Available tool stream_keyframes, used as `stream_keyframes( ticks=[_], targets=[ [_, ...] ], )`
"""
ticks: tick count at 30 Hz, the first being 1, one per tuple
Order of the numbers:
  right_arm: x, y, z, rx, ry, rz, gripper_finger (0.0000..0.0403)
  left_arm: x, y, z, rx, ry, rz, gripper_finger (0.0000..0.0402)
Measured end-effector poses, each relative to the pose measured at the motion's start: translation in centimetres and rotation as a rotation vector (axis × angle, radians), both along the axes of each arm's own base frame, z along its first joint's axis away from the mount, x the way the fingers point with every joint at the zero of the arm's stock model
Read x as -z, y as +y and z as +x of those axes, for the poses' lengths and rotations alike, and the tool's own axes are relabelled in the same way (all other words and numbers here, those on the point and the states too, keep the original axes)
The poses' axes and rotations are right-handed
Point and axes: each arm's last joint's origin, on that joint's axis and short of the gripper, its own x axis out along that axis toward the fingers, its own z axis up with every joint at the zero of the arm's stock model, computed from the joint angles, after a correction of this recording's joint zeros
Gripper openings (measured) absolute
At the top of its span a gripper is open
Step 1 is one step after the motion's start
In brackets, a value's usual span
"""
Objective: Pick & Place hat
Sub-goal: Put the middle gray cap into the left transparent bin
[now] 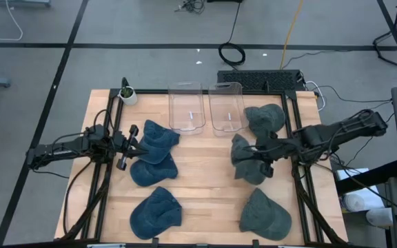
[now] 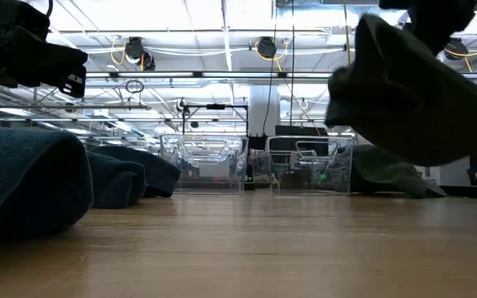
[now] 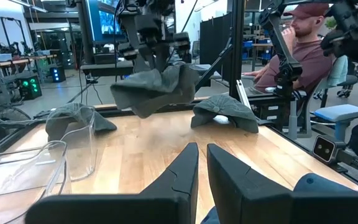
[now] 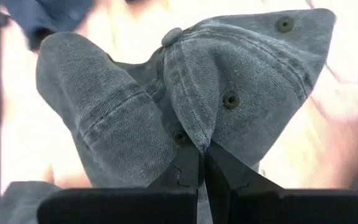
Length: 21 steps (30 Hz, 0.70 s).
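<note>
Beside two clear bins (image 1: pixel 187 107), right claw (image 1: pixel 262 153) pinching grey hat (image 1: pixel 248 162).

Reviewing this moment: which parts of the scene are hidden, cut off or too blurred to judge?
- Low view: the right pincer is cut off by the top edge; only part of it shows above the lifted grey hat.
- Right wrist view: that hat fills the picture, and the table around it is blurred.
- Low view: a near blue hat blocks those behind.
</note>
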Motion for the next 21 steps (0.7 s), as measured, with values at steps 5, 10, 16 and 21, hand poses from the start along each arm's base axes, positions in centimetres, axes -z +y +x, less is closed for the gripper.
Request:
stream_keyframes(
  ticks=[5,10,16,21],
  targets=[
    [-1.1,0.2,0.7,-0.062,-0.14,-0.019,0.0,0.0,0.0,0.0,0.0,0.0,0.0,0.0045],
    [-2.0,0.6,2.1,-0.117,-0.288,-0.048,0.0,0.0,0.0,0.0,0.0,0.0,0.0,0.0045],
    [-2.0,0.9,3.0,-0.189,-0.333,-0.124,0.0,0.0,0.0,0.0,0.0,0.0,0.0,0.0045],
    [-2.0,1.0,3.5,-0.243,-0.356,-0.186,0.0,0.0,0.0,0.0,0.0,0.0,0.0,0.0045]
  ],
)
